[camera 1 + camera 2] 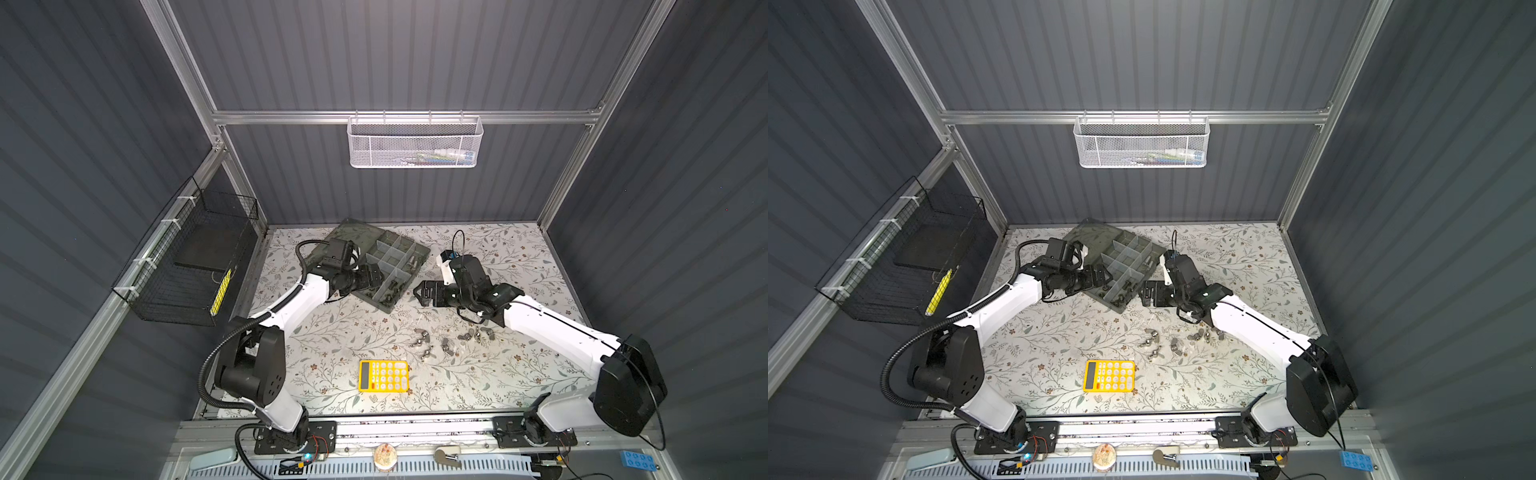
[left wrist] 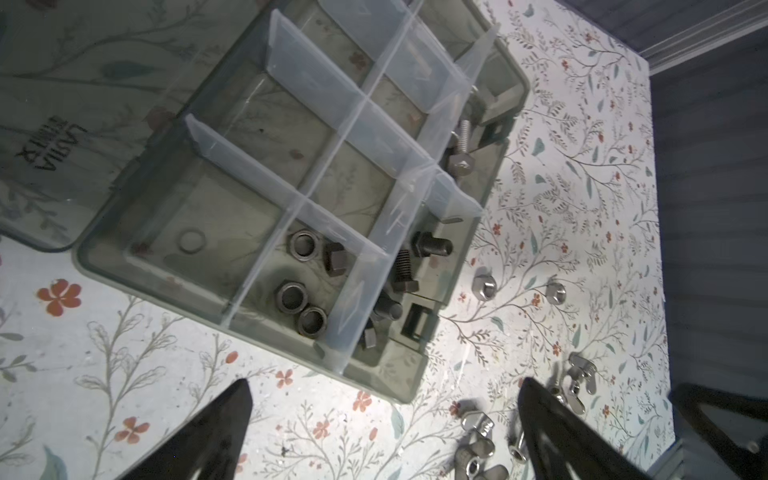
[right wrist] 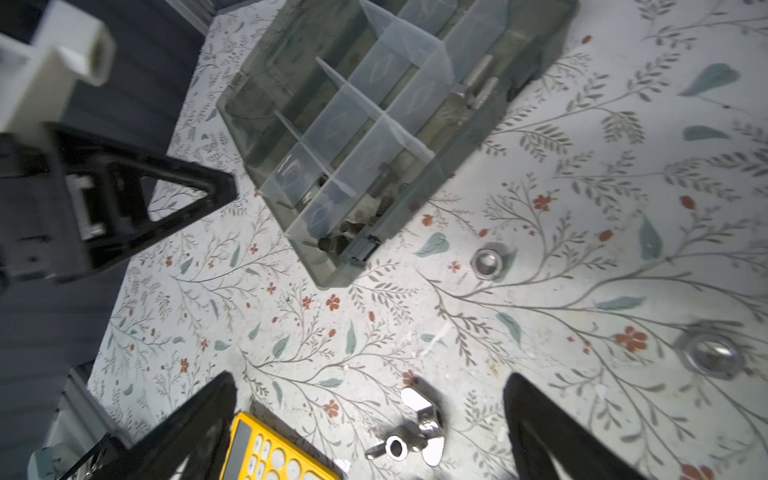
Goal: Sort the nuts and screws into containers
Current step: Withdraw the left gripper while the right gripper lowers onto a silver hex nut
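The organiser box (image 1: pixel 391 240) (image 1: pixel 1126 243) lies open at the back of the table, its lid flat behind it. In the left wrist view its containers (image 2: pixel 216 208) hold black nuts (image 2: pixel 293 297), black screws (image 2: pixel 432 245) and a silver screw (image 2: pixel 463 145). My left gripper (image 1: pixel 370 277) (image 2: pixel 384 386) hangs open and empty over the box's near left side. My right gripper (image 1: pixel 422 293) (image 3: pixel 371 380) is open and empty just right of the box (image 3: pixel 266 95), above a wing nut (image 3: pixel 415 432). Silver hex nuts (image 3: pixel 486 262) and more wing nuts (image 1: pixel 446 343) lie loose on the table.
A yellow calculator (image 1: pixel 383 376) (image 1: pixel 1109 376) lies near the table's front, close to the wing nuts. A white mesh basket (image 1: pixel 415 143) hangs on the back wall. A black wire basket (image 1: pixel 187 266) hangs on the left wall.
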Tool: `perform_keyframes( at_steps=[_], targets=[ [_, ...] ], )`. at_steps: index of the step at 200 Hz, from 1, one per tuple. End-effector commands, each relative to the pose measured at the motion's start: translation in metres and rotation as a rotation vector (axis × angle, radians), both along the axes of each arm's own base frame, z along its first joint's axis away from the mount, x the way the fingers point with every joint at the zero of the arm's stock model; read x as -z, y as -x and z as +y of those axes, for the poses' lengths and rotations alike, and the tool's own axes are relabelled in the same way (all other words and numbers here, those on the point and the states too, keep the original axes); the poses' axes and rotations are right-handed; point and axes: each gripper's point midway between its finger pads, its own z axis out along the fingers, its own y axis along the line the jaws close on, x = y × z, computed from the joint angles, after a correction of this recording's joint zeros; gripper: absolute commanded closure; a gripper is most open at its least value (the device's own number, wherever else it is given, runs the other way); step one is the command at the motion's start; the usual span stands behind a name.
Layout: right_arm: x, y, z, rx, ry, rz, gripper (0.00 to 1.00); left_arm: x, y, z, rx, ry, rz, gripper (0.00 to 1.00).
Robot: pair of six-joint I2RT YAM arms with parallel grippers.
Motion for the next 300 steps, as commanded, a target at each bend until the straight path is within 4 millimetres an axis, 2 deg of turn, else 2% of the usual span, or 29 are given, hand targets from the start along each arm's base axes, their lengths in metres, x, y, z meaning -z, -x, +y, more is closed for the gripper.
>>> perform_keyframes(
  at_steps=[1, 21, 45, 79, 112, 134, 196, 300],
  targets=[
    [0.004, -0.002, -0.022, 0.055, 0.072, 0.019, 0.01, -0.018, 0.019, -0.017, 0.06, -0.008, -0.039, 0.0],
    [0.011, -0.005, -0.04, 0.1, 0.111, 0.047, 0.01, -0.029, 0.031, -0.042, 0.112, -0.001, -0.079, 0.0],
    [0.024, -0.008, -0.067, 0.165, 0.165, 0.101, 0.01, -0.032, 0.044, -0.069, 0.157, 0.047, -0.091, 0.0],
    [0.05, -0.012, -0.102, 0.238, 0.212, 0.213, 0.01, -0.028, 0.062, -0.111, 0.24, 0.078, -0.103, 0.0],
    [0.073, -0.014, -0.123, 0.275, 0.238, 0.288, 0.01, -0.021, 0.08, -0.147, 0.316, 0.1, -0.093, 0.0],
    [0.086, -0.015, -0.135, 0.295, 0.262, 0.331, 0.03, -0.015, 0.087, -0.163, 0.35, 0.102, -0.082, 0.0],
    [0.113, -0.027, -0.148, 0.301, 0.298, 0.399, 0.2, -0.006, 0.084, -0.173, 0.373, 0.08, -0.069, 0.0],
    [0.146, -0.04, -0.143, 0.272, 0.317, 0.47, 0.42, 0.007, 0.08, -0.18, 0.388, 0.057, -0.046, 0.0]
  ],
)
